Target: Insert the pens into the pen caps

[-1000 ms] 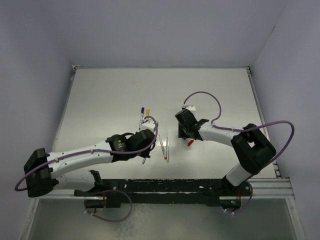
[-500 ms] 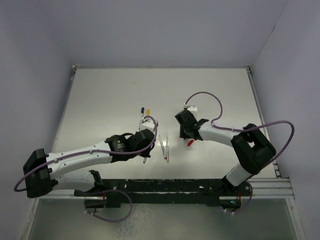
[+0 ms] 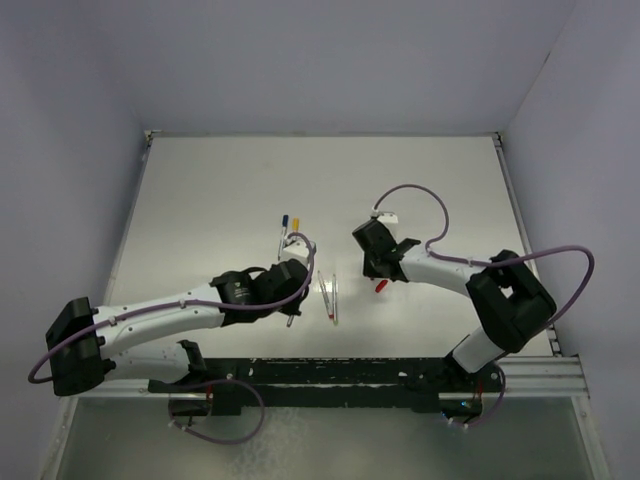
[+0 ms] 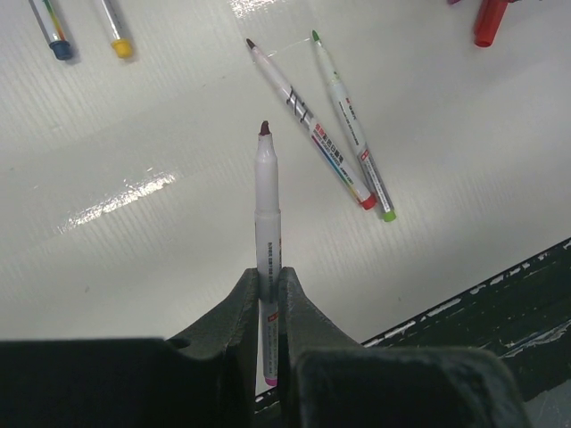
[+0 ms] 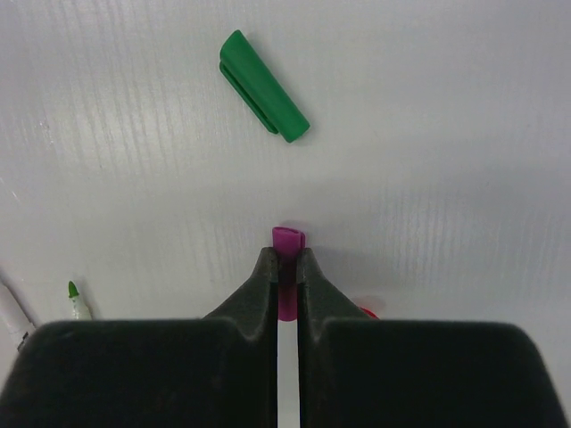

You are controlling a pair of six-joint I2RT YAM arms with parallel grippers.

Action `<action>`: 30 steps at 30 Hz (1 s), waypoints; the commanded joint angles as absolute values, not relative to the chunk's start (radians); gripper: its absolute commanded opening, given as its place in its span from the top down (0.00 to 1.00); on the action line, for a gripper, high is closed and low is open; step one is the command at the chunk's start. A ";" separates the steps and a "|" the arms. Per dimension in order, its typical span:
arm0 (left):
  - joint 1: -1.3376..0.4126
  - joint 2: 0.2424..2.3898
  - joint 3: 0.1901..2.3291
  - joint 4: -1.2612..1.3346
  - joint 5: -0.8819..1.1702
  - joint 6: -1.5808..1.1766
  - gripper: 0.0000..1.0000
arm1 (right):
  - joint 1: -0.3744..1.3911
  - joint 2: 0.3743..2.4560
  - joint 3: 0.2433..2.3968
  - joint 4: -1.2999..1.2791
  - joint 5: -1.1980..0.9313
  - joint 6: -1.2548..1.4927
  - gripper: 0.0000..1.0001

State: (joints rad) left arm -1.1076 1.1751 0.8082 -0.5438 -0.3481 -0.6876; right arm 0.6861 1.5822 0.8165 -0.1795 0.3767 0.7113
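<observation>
Purple cap (image 5: 287,239), we see, is clamped in the right pincer (image 5: 287,266) (left pincer (image 4: 268,278) clamps a pen (image 4: 268,183)).

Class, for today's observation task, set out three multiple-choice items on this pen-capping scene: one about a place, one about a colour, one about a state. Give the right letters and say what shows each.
1. Where is the green cap?
A. lying on the table, ahead of the right claw
B. inside a cup
C. balanced on an arm

2. What colour is the held cap in the right claw?
A. red
B. purple
C. yellow

3. What is the left claw doing?
A. gaping open, empty
B. shut on a pen
C. pressing on a sheet of paper

Answers:
1 A: the right wrist view shows it flat on the white surface beyond the claw.
2 B: the end sticking out of the closed claw is purple.
3 B: the left wrist view shows the pen clamped, with its tip pointing away.
</observation>
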 commanded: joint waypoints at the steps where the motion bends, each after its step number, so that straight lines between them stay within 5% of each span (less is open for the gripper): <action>1: -1.112 1.165 0.801 -0.481 -0.350 -0.667 1.00 | 0.684 1.542 0.809 -0.259 0.376 0.721 1.00; 30: -1.112 1.301 0.647 0.505 -0.089 -0.579 1.00 | 0.684 0.730 0.360 0.637 0.144 0.573 1.00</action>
